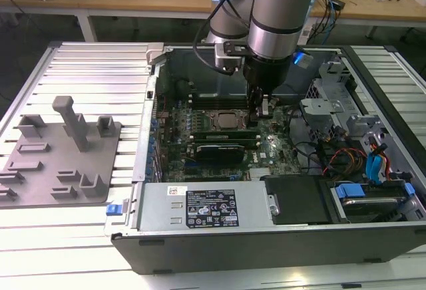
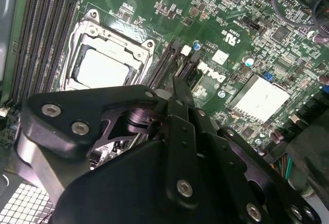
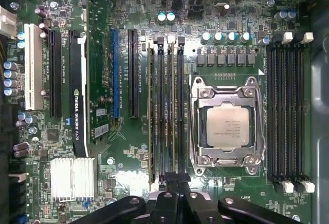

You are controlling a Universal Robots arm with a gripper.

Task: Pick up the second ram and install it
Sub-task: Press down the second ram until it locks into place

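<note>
Exterior view first: the arm is down inside the open computer case [image 1: 200, 250], the hand [image 1: 261, 112] low over the motherboard [image 1: 266, 153]. The second ram [image 1: 223, 132] lies in the slot bank just at 6 o'clock of the processor [image 1: 223, 120], its long axis on the 9-to-3 line. The hand sits over its 3 o'clock end. At 9 o'clock of the case, the grey tray [image 1: 60, 163] rests on the counter [image 1: 80, 64].

Second wrist view: the hand [image 2: 177, 93] reaches down to the memory slots [image 2: 172, 67] beside the processor [image 2: 105, 70]. Its fingers look pressed together into one narrow tip.

First wrist view: the hand [image 3: 176, 179] sits at one end of the second ram [image 3: 175, 111]. The stick stands on edge in its slot, parallel to its neighbours and to the empty slots [image 3: 288, 111] across the processor [image 3: 227, 126]. Whether the tip is nipping the stick's edge or just bearing on it, I cannot tell.

My read is that picking up is done and this is the seating step. It calls for straight-down pressure along the stick's edge, kept square to the slot so the latches can close.
</note>
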